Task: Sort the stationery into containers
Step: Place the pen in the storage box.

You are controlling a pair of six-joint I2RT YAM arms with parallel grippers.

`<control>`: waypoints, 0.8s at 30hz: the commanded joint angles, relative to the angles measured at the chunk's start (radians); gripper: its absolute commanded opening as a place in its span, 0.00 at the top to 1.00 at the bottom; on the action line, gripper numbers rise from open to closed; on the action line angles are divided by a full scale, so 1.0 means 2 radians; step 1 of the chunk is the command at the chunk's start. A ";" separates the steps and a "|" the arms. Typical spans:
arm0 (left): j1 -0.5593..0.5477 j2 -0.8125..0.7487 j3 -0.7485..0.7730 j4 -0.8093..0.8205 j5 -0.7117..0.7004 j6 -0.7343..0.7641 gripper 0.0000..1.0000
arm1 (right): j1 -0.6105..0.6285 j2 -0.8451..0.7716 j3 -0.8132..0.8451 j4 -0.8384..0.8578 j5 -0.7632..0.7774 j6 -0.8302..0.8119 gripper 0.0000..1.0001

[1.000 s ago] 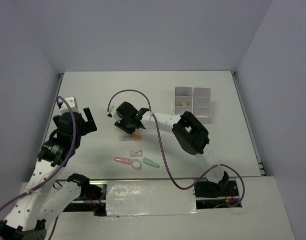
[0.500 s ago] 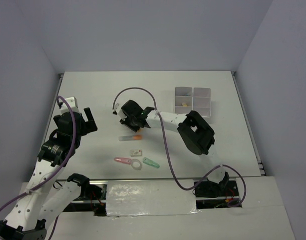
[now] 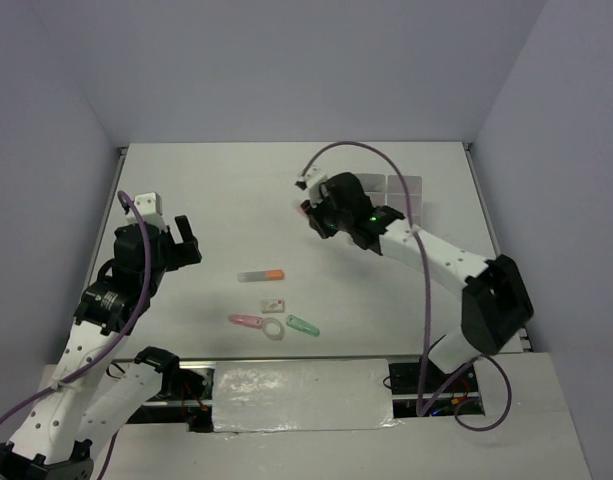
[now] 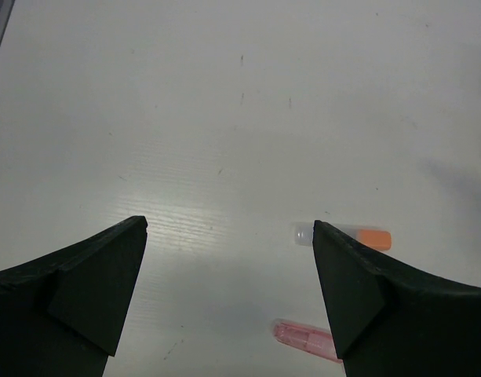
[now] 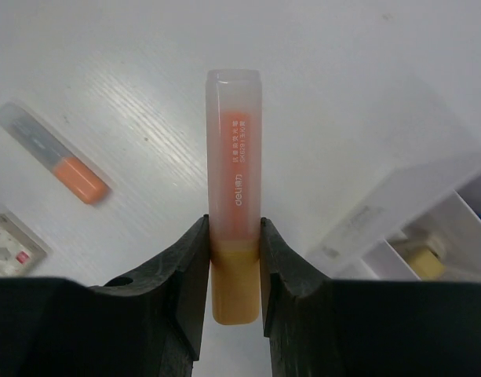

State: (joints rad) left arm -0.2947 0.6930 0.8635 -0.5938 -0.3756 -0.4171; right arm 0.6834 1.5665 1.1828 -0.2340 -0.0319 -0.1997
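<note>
My right gripper (image 3: 309, 212) (image 5: 234, 236) is shut on an orange highlighter (image 5: 234, 157) and holds it above the table, just left of the white compartment container (image 3: 416, 184) (image 5: 436, 212). A yellow eraser (image 5: 423, 263) lies in one compartment. A second orange highlighter (image 3: 261, 274) (image 4: 358, 237) (image 5: 58, 157) lies mid-table. Near the front lie a white eraser (image 3: 274, 304), a pink piece (image 3: 245, 320) (image 4: 307, 339), a clear ring (image 3: 273, 328) and a green piece (image 3: 303, 325). My left gripper (image 3: 186, 240) (image 4: 230, 228) is open and empty, left of these.
The right arm (image 3: 436, 255) stretches across in front of the container and hides much of it. Grey walls close the table at the left, back and right. A taped strip (image 3: 301, 385) runs along the near edge between the arm bases.
My right gripper has lifted the orange highlighter from mid-table and carried it right and farther back, toward the container. The left arm has shifted only slightly.
</note>
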 commanded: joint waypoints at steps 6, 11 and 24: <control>0.003 -0.007 -0.001 0.036 0.069 0.009 0.01 | -0.069 -0.131 -0.065 0.039 -0.123 -0.017 1.00; 0.003 -0.008 -0.003 0.111 0.220 -0.054 0.01 | -0.045 -0.159 -0.074 0.007 -0.221 -0.059 0.98; 0.000 0.071 -0.082 0.439 0.467 -0.289 0.01 | 0.069 -0.169 -0.075 0.095 -0.174 -0.010 0.99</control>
State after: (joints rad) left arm -0.2920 0.8261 0.6991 0.0826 0.4385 -0.8787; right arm 0.8040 1.2438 0.9878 -0.1173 -0.4179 -0.2340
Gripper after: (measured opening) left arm 0.993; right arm 0.338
